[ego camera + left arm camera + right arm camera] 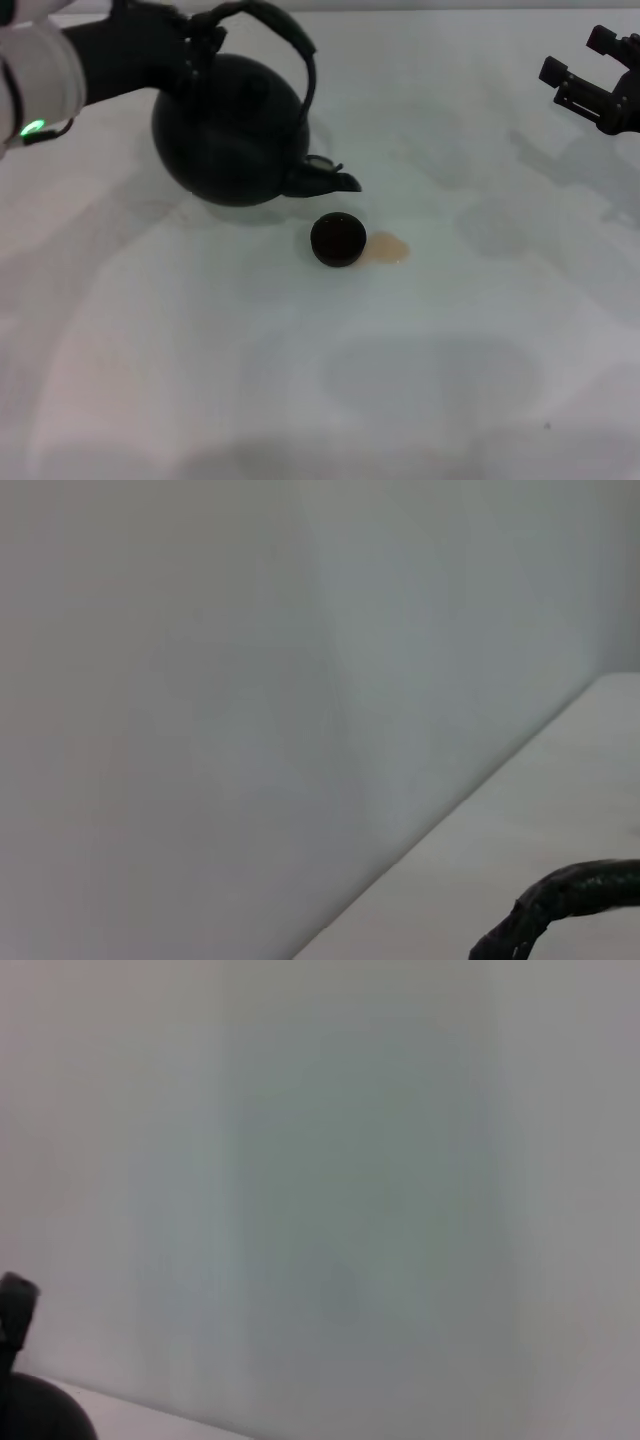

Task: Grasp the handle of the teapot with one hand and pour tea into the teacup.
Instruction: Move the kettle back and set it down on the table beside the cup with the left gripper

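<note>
The matte-black teapot (225, 130) hangs tilted above the white table, its spout (325, 180) pointing down and right just above the teacup (338, 240). My left gripper (200, 40) is shut on the arched handle (290, 40) at its left end. The teacup is small, round and dark, and stands on the table right of and below the pot. A piece of the handle shows in the left wrist view (560, 900). My right gripper (585, 75) is parked at the far right, above the table, its fingers apart and empty.
A small amber puddle (388, 248) lies on the table just right of the teacup. The white table (300, 380) stretches around; a pale wall fills both wrist views.
</note>
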